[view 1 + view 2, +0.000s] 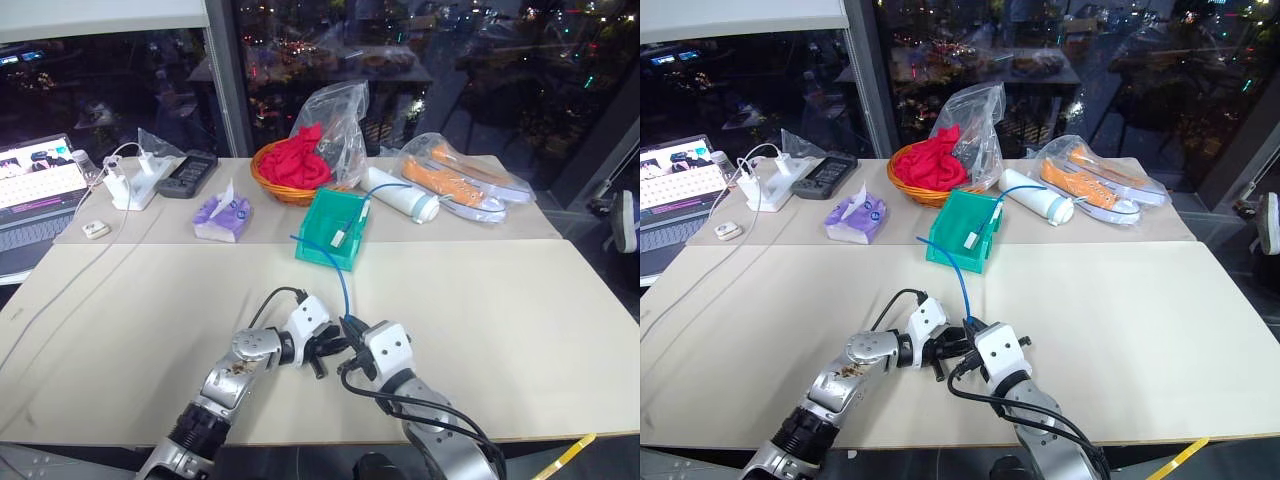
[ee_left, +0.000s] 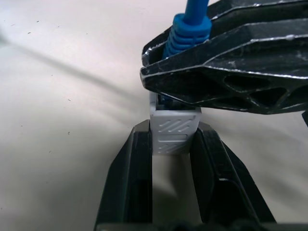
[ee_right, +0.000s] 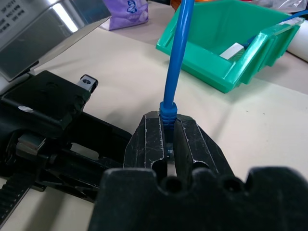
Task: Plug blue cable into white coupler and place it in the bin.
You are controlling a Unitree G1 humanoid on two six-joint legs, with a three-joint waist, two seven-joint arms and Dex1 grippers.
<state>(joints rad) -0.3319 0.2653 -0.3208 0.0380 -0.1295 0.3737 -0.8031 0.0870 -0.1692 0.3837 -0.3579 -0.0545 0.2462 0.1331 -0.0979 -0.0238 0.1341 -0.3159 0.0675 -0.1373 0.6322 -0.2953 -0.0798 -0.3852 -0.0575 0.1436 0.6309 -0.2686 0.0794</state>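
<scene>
low over the near table, the left gripper (image 2: 173, 144) is clamped on the white coupler (image 2: 174, 131) — the right gripper (image 3: 167, 139), pinched on the blue cable (image 3: 175, 57) at its plug, meets it. behind them the cable rises toward the bin (image 1: 322, 232).

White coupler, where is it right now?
In the left wrist view the white coupler sits clamped between the left gripper's fingers, near the table's front edge, with the blue cable's plug end right above it.

One blue cable (image 1: 340, 285), one bin (image 1: 325, 248), one white coupler (image 2: 173, 132), two orange shoes (image 1: 462, 180), one laptop (image 1: 35, 190).
</scene>
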